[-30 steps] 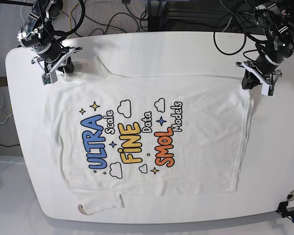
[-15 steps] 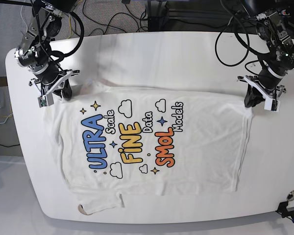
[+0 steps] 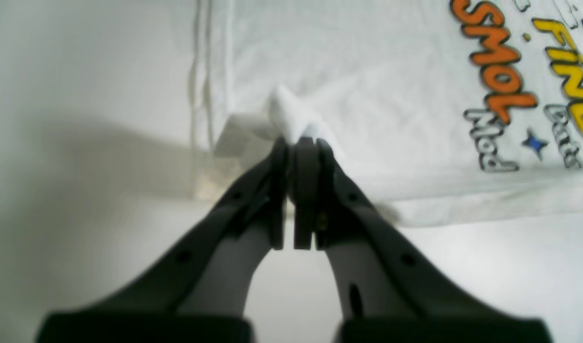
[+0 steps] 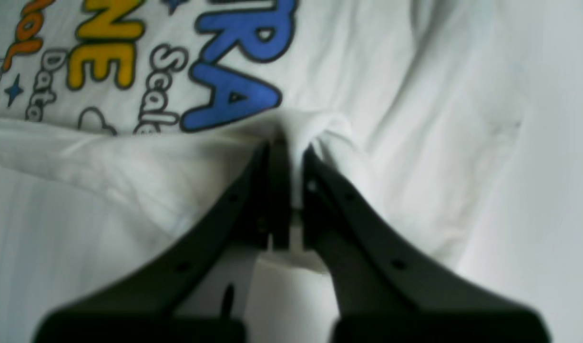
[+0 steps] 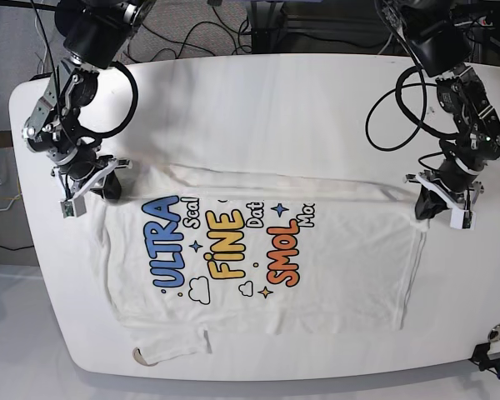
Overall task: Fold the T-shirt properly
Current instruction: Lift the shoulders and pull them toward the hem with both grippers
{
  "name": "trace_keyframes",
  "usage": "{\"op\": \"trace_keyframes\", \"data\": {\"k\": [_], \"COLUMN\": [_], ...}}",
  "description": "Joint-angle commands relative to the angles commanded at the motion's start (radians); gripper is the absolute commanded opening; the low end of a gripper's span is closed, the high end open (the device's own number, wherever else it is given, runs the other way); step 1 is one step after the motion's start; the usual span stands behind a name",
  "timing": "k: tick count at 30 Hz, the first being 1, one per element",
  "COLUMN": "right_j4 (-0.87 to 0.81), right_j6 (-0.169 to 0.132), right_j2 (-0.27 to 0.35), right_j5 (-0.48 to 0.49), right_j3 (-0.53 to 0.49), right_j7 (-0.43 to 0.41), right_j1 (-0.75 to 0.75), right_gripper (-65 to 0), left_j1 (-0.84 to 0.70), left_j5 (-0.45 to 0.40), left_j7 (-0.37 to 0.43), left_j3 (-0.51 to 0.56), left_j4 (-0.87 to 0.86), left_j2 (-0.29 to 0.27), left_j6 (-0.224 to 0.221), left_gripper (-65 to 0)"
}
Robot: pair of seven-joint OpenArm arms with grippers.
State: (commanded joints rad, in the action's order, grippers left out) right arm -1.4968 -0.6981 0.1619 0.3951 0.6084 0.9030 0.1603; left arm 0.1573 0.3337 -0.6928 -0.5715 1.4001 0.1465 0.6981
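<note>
T-shirt [image 5: 342, 267]: lying mid-frame, upper edge pinched
Left fingers [image 3: 291, 157]: pinching cloth, right
Right fingers [image 4: 293, 166]: pinching cloth, upper left

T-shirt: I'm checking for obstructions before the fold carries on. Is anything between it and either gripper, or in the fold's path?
Nothing visible. The left gripper and right gripper are each closed on the T-shirt, and only its own printed fabric seems to lie ahead of the fold.
</note>
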Motion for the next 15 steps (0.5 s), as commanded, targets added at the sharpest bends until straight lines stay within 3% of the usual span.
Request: {"op": "trace_keyframes", "data": {"k": [15], "right_j4": [0.172], "right_j6": [0.0], "right_j2": [0.002], "right_j5": [-0.002], "right_j3": [0.0], "right_j7": [-0.002], "right_j1": [0.18], "right_gripper": [-65.0], "left_j1": [0.087], "left_j5": [0.003], "left_j7": [0.003], "left_j3": [-0.035], "left_j4": [-0.087], "left_j2": [0.002], "left_j6": [0.0], "left_gripper": [-65.0]}}
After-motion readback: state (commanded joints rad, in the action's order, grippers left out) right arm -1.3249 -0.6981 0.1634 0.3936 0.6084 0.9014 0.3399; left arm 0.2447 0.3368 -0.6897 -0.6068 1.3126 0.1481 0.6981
